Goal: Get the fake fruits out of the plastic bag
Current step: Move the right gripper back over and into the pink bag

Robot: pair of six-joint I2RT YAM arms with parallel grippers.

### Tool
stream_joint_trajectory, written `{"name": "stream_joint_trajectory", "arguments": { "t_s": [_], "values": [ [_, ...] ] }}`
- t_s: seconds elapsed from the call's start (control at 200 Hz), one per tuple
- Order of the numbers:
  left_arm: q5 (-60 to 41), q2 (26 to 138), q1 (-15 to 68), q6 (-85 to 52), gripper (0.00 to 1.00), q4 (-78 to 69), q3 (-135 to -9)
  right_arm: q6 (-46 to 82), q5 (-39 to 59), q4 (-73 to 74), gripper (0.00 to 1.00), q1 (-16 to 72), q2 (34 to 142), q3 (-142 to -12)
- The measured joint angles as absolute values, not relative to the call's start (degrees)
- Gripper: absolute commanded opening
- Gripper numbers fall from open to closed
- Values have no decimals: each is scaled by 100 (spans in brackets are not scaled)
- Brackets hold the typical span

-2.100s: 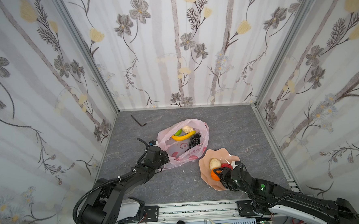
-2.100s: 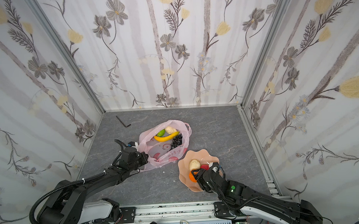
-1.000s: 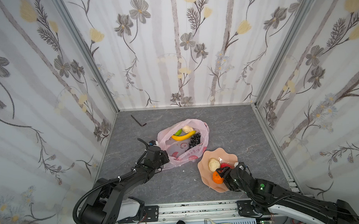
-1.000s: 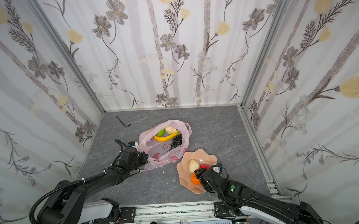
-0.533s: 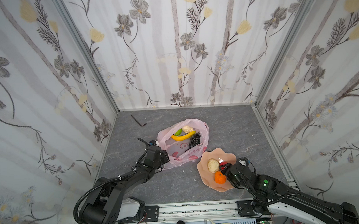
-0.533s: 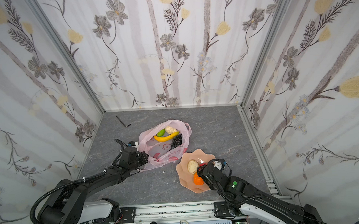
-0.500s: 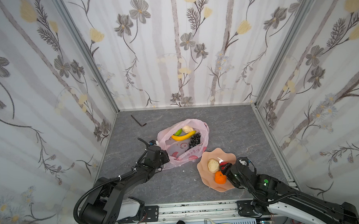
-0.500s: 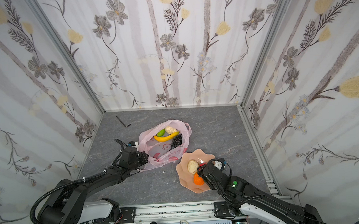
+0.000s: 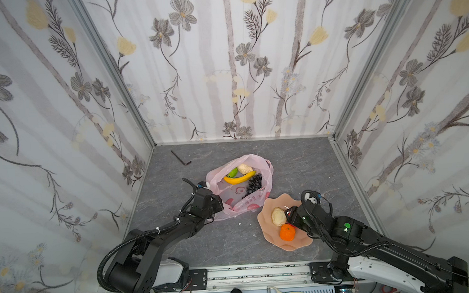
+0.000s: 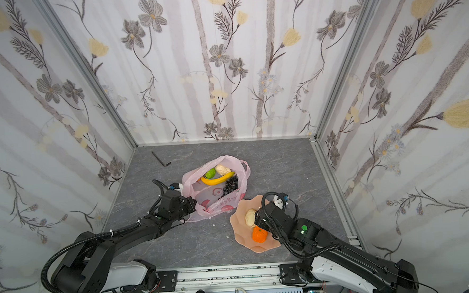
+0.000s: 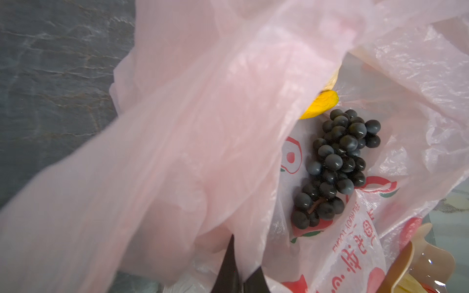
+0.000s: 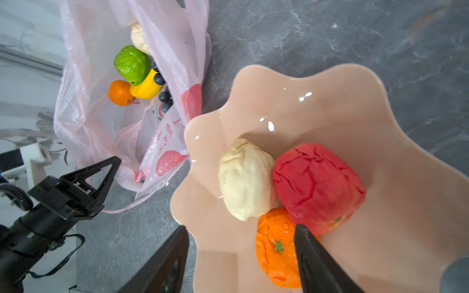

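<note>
Three fake fruits already lie in the peach dish (image 9: 275,203), all touching: a beige ball (image 9: 278,216), an orange ball (image 9: 287,231) and a red ball (image 12: 317,187). Five are left in the plastic bag (image 9: 247,204), which lies open on the table (image 9: 233,243) just beside the dish. They are the banana (image 9: 239,177), the grapes (image 9: 254,185), a green ball (image 9: 232,172), a second beige ball (image 9: 245,168) and, seen only from the right wrist, a second orange ball (image 12: 119,92). I judge the job a little under halfway. The left claw (image 9: 220,204) is pressed together on the bag's near rim, with the grapes the nearest fruit inside. The right claw (image 12: 238,230) hangs spread and empty over the dish, one finger just beside the red ball, well apart from the fruit in the bag.
</note>
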State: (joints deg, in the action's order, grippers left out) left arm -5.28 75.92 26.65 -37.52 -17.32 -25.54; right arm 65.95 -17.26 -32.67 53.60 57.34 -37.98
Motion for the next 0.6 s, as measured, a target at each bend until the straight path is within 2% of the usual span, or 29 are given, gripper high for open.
{"name": "stream_joint_trajectory", "arguments": {
  "t_s": [0.365, 0.6],
  "values": [
    [-375, 7463, 2768, -3708, 0, -1433, -2869, 3114, -1356, -2773, 70, 5127, 8661, -6512],
    [-316, 7369, 2685, -3756, 0, -1194, -2950, 1573, -808, -2657, 71, 4563, 10549, -7789]
  ]
}}
